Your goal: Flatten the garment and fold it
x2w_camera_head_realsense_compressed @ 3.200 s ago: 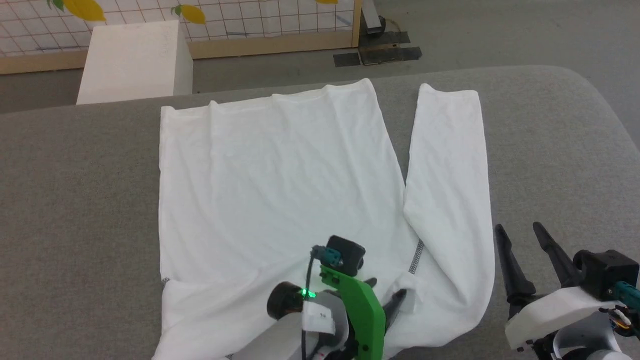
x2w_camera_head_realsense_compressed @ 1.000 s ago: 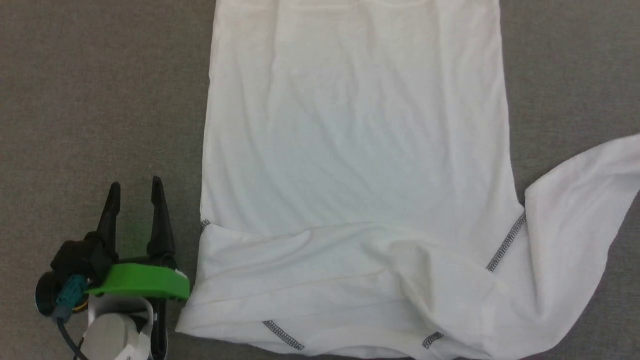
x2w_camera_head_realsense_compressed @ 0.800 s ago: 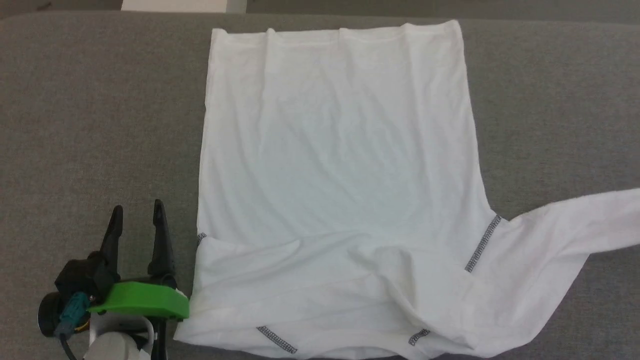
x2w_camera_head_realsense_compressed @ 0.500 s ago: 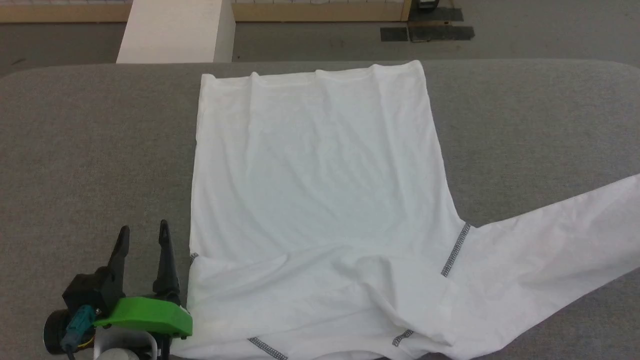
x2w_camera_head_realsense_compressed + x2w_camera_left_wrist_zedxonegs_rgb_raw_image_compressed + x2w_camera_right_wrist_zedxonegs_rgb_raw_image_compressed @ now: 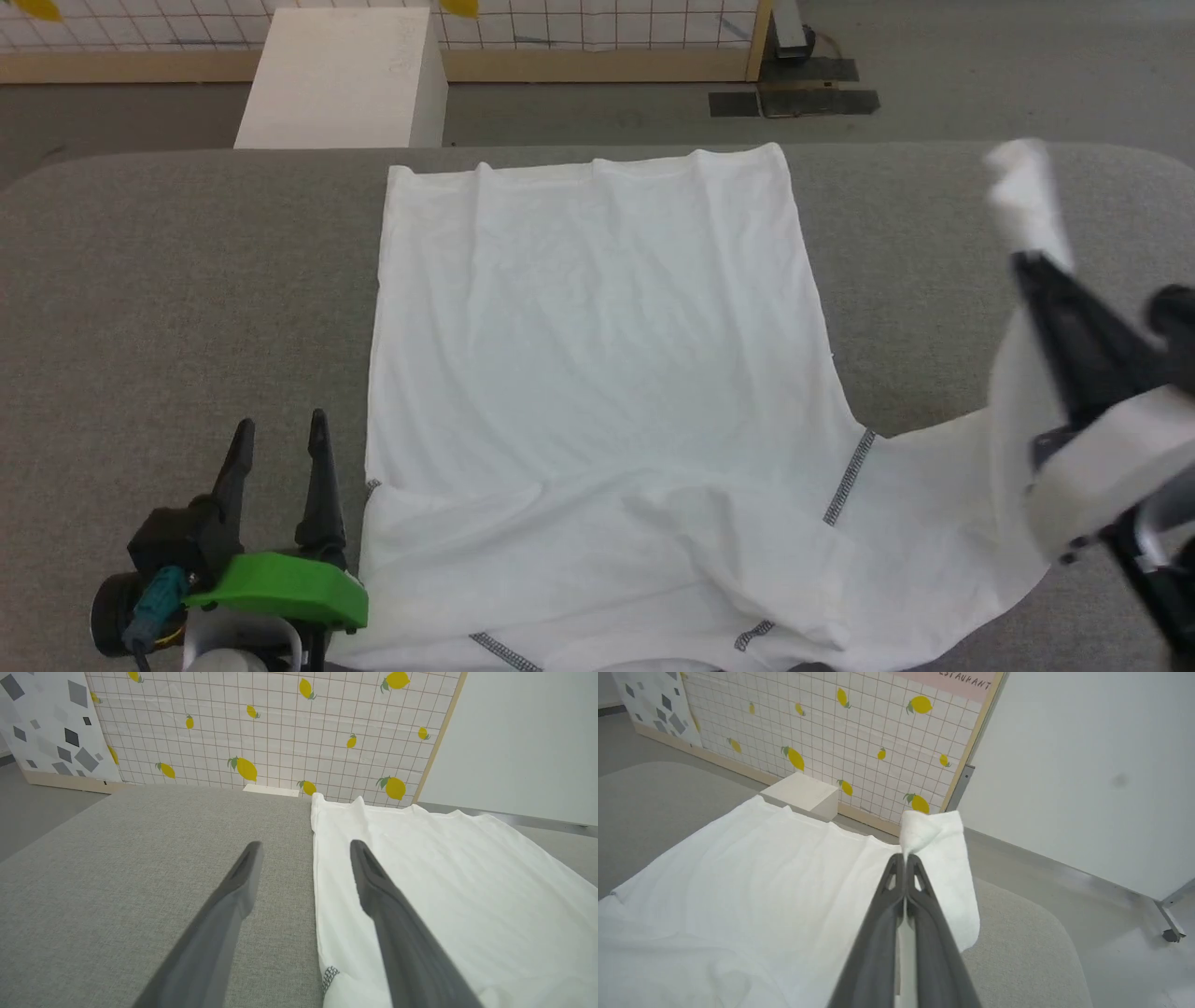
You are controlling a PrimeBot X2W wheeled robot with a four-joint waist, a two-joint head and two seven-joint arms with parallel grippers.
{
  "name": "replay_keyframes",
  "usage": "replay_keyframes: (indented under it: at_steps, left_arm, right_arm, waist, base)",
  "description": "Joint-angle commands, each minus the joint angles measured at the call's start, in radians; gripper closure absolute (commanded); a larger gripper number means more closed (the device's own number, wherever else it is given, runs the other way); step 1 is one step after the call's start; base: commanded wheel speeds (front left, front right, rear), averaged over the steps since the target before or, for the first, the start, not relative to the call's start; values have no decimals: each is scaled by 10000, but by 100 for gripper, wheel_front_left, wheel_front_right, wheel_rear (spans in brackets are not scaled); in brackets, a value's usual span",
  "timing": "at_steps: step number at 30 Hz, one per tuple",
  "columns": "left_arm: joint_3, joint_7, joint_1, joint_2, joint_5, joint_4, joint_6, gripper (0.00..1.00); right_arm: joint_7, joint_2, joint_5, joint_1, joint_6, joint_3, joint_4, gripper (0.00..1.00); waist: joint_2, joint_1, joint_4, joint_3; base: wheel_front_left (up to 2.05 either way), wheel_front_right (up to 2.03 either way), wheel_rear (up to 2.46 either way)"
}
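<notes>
Garment [image 5: 597, 373]: it lies spread on the grey bench [image 5: 168, 280], hem at the far edge and shoulders towards you. The body is mostly flat with shallow wrinkles, and a layer of cloth lies folded across its near end.
Sleeve [image 5: 943, 485]: the right one runs out from the grey seam [image 5: 848, 476] to your right, then rises off the bench to its cuff [image 5: 1018, 182].
Right end effector [image 5: 1027, 266]: its fingers are pressed together on the cuff and hold it above the bench. Your right wrist view shows the cloth bunched at the tips [image 5: 905, 856], with the rest of the cuff [image 5: 934, 826] hanging free beside them.
Left end effector [image 5: 282, 425]: its fingers are apart and hold nothing. It is raised above the bench just beside the garment's left edge, and your left wrist view [image 5: 306, 844] shows one finger over bare bench and the other over white cloth.
Step in hand: this looks like folding the right sleeve, with the flattening largely done.
Next move: I judge that you should carry the cuff across the body towards the left edge, lay the sleeve flat without dragging the shoulder, then let go.
Watch: the fabric looks thin, so a quick sweep could pull the body askew or leave the sleeve twisted.
</notes>
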State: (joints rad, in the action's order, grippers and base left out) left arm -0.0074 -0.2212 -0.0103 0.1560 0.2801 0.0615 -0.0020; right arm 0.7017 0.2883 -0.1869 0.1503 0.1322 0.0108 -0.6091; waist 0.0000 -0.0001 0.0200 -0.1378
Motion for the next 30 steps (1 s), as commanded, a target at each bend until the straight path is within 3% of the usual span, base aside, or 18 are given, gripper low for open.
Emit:
replay_keyframes:
  at_steps: [1,5,12,18,27,28,29,30]
  left_arm:
    - [-23,20,54,26,-3,26,1,0]
    - [-92,-7,-41,9,12,91,-3,0]
    - [-175,-68,-234,-10,70,238,-28,0]
    - [-228,-145,-387,-34,102,368,-39,0]
    - [-238,-240,-460,-45,135,545,-4,0]
    - [-241,-248,-456,-46,143,576,-6,0]
    - [-239,-255,-447,-42,151,605,-7,0]
    - [-238,-263,-428,-36,156,636,-6,0]
  right_arm:
    - [49,-125,184,257,-15,-693,-69,100]
    - [-48,-520,514,922,-15,-2935,564,100]
    - [-612,-1526,502,1692,-15,-6045,3026,100]
    - [-1290,-2082,163,2110,-15,-7467,5459,100]
    - [-2097,-2358,-793,2615,-15,-8493,8327,100]
    - [-2161,-2366,-929,2673,-15,-8605,8493,94]
    - [-2223,-2370,-1089,2693,-15,-8672,8583,59]
    - [-2342,-2373,-1403,2676,-15,-8680,8597,0]
  waist:
    - [0,1,-91,-39]
    - [0,1,-242,-137]
    - [0,1,-516,-389]
    - [0,1,-675,-601]
    - [0,1,-618,-724]
    - [0,1,-591,-702]
    - [0,1,-557,-673]
    - [0,1,-513,-628]
  base:
    - [0,0,0]
    - [0,0,0]
    - [0,0,0]
    - [0,0,0]
    - [0,0,0]
    - [0,0,0]
    - [0,0,0]
    - [0,0,0]
